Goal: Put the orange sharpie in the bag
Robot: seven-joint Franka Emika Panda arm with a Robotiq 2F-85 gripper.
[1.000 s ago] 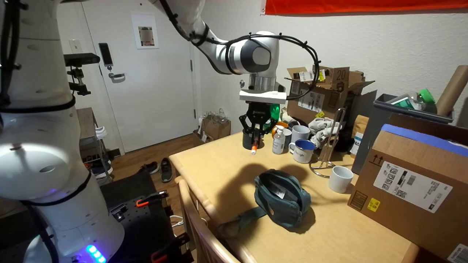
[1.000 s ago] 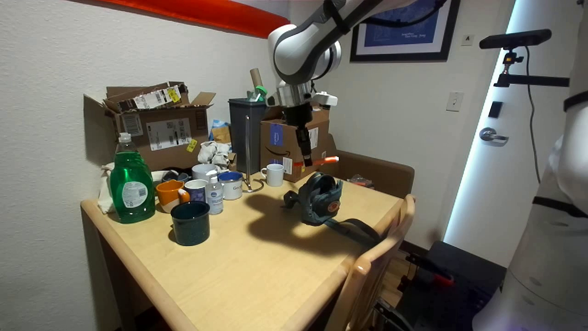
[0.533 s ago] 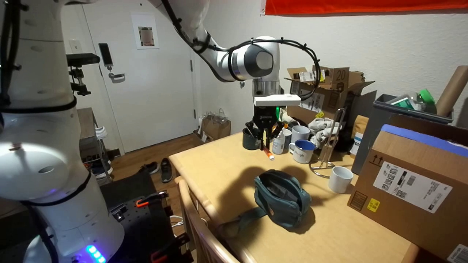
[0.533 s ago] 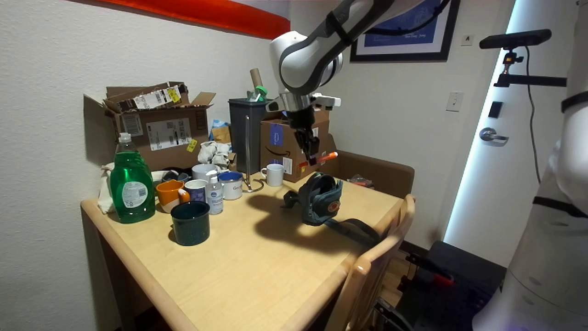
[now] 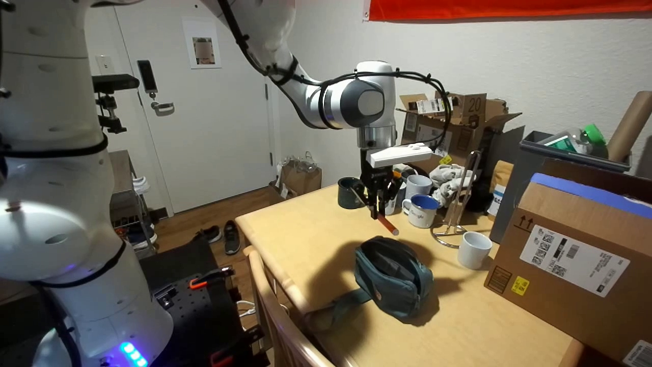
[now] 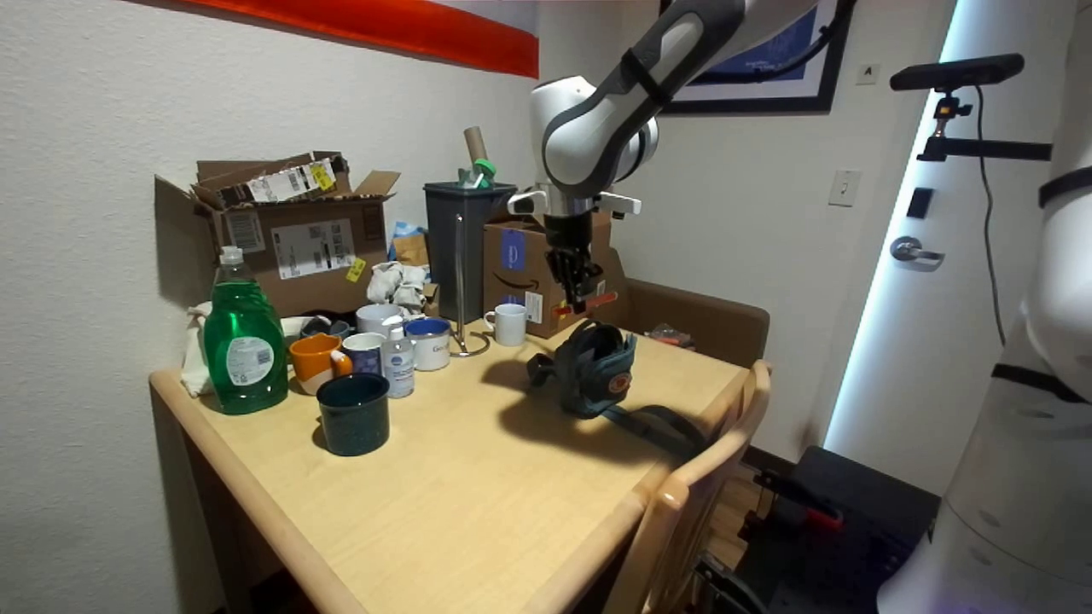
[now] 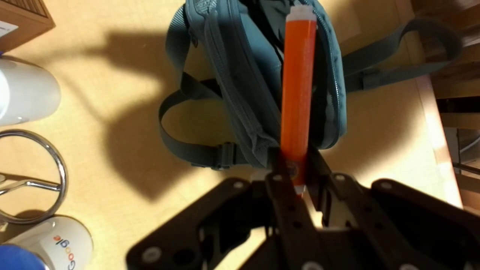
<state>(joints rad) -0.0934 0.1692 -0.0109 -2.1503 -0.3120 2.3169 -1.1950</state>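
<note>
The orange sharpie (image 5: 388, 226) is held between the fingertips of my gripper (image 5: 377, 214). It shows in an exterior view (image 6: 604, 300), where it is slightly tilted with one end sticking out past the fingers. The blue-green bag (image 5: 379, 288) stands on the table with its zipped mouth open upward and its strap trailing to the table edge. My gripper is above the table, beside and higher than the bag, on its mug side. In the wrist view the sharpie (image 7: 298, 75) points away from the fingers, with its whitish end over the bag's open mouth; the bag (image 7: 240, 86) lies below it.
A white mug (image 5: 474, 251), a metal stand (image 5: 451, 229) and a white-and-blue mug (image 5: 422, 211) are close to the bag. A cardboard box (image 5: 570, 265) is on its far side. A dark green cup (image 6: 353, 415) and a wooden chair (image 6: 699, 503) also show.
My gripper has come lower and moved closer to the bag, keeping hold of the sharpie. The sharpie's free end has swung out over the bag's side. The bag has not moved.
</note>
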